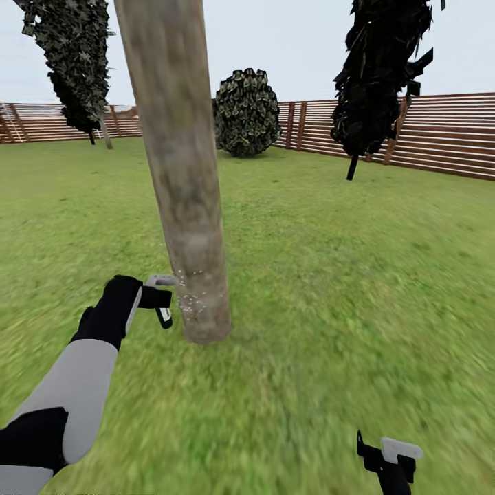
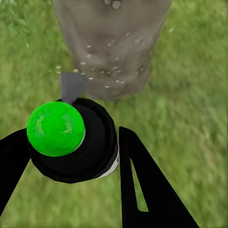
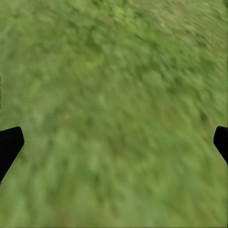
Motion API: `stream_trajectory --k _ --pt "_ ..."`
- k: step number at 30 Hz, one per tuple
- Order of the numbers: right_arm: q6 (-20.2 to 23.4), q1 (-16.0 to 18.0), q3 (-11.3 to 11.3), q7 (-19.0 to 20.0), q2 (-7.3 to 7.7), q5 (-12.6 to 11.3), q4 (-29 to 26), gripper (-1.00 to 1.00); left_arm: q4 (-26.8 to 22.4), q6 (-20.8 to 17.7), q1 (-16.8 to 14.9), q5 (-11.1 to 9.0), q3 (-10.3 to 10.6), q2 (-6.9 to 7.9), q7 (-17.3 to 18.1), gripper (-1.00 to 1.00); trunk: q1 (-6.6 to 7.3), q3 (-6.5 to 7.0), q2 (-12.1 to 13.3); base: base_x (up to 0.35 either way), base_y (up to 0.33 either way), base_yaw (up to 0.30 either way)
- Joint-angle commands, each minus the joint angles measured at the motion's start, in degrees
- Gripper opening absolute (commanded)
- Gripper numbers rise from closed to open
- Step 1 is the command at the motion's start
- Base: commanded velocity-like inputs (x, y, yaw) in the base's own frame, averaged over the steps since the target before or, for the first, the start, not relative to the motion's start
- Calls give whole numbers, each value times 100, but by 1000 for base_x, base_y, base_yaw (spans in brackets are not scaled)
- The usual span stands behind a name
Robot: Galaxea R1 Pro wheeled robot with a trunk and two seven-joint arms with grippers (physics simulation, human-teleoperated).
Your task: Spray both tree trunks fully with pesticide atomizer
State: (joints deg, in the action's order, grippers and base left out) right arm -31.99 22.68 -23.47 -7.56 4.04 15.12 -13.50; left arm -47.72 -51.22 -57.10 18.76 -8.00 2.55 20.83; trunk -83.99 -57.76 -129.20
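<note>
- While the left arm reaches forward in the head view, its left end effector [image 1: 159, 300] sits just beside the base of the tree trunk [image 1: 180, 165], low over the lawn [image 1: 344, 275]; whitish pesticide specks [image 1: 192, 295] dot the bark at that height. The trunk leans slightly, its long axis running up out of the picture. The right end effector [image 1: 388, 457] hangs low over the grass, well apart from the trunk. A brown slat fence [image 1: 447, 134], a round bush [image 1: 246, 112] and two dark-leaved trees stand behind.
- Seen from the left wrist view, the fingers [image 2: 142, 185] pinch the pesticide atomizer [image 2: 78, 142], a black round body with a green cap. Its grey nozzle points at the trunk's base [image 2: 111, 47], where specks [image 2: 109, 71] cling.
- Across the right wrist view, two black fingertips [image 3: 9, 145] sit spread wide, with blurred grass [image 3: 114, 104] between them.
</note>
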Motion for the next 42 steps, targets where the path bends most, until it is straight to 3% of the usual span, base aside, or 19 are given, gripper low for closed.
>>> stream_trajectory --k 1,6,21,35,42 --pt "0 0 0 0 0 0 3 100 -25 -131 -6 -4 0 17 0 -100 0 0 0 76 -261 250" --pt "0 0 0 0 0 0 3 100 -310 -246 42 3 7 23 -6 -100 0 0 0 18 -273 64" --pt "0 0 0 0 32 0 1 100 -324 -245 41 14 -15 75 -20 -100 0 0 0 0 -277 5" --pt "0 0 0 0 26 0 5 100 -267 -234 67 22 -16 89 -60 -100 0 0 0 0 -277 260" --pt "0 0 0 1 26 0 5 100 -222 -222 236 22 8 71 -75 -100 0 0 0 5 -277 220"
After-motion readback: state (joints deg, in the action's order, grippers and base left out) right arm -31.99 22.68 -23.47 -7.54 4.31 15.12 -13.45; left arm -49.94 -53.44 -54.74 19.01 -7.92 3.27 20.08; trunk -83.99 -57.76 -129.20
